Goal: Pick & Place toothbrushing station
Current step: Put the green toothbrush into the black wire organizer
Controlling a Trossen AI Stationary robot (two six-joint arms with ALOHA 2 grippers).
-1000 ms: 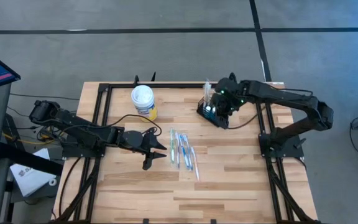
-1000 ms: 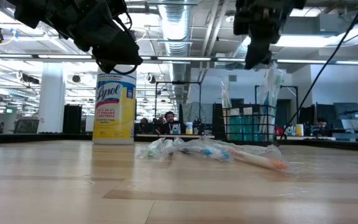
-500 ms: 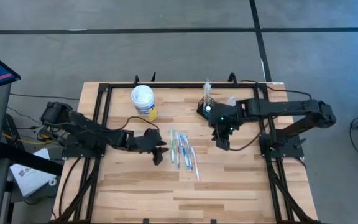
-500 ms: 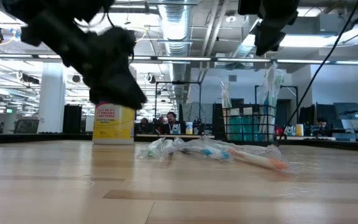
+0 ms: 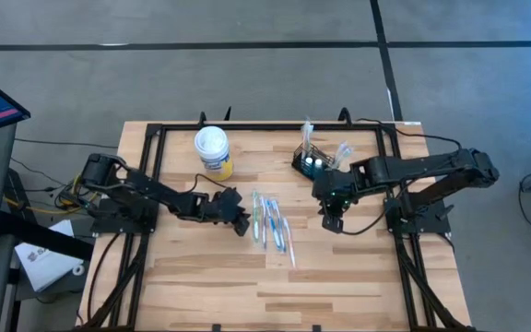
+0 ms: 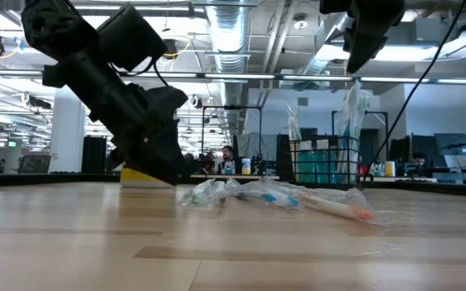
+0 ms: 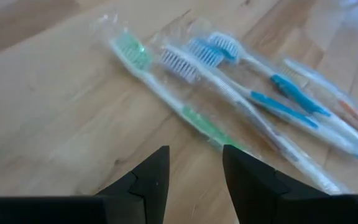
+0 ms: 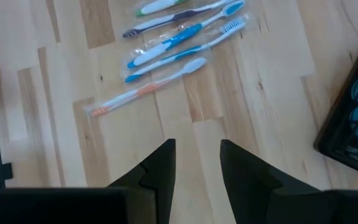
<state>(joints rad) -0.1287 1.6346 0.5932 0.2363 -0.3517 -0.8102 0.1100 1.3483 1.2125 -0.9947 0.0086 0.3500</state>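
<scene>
Near the tabletop's far edge: toothbrushing station (image 5: 313, 162) stands upright | left gripper (image 5: 241, 224) jaws spread beside wrapped toothbrushes (image 5: 271, 221) | right gripper (image 5: 333, 221) jaws spread, hovering | advice: pinch one handle mid-length, lift cleanly.

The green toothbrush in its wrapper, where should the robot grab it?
Probably mid-handle, coming straight down. The green toothbrush lies flat at the pile's edge nearest the left end effector, with bare table beside it, so open fingers could straddle the thin handle. The crinkly wrapper may slip.
</scene>
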